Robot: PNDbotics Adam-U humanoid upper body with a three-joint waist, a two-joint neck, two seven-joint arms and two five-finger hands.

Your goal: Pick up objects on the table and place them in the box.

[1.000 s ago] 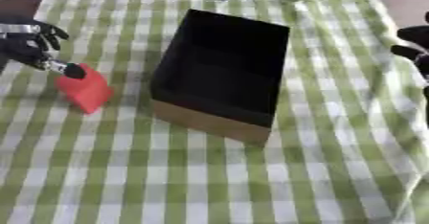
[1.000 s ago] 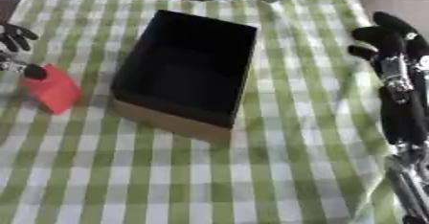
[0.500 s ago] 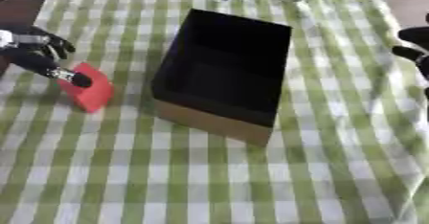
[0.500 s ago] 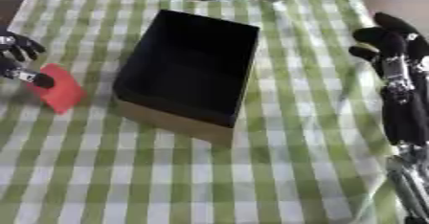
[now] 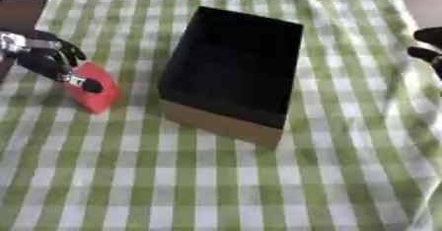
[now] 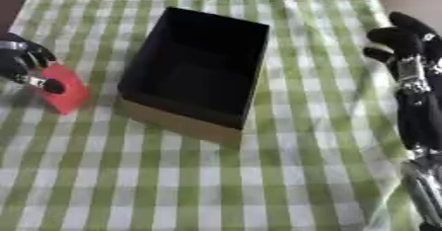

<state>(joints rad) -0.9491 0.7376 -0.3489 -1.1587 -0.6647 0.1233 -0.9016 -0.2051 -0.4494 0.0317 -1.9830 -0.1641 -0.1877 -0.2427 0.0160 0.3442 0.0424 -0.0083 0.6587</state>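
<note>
A: where's your red block at?
B: left of the box, long axis slanting toward the near-right. Your left hand is still open over it; right hand idles open, far right

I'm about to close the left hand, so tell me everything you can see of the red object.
The red object is a small chunky block, plain red with no markings visible, lying tilted on the green checked cloth left of the box and apart from it. The left hand reaches over its upper left edge, one fingertip on its top face.
</note>
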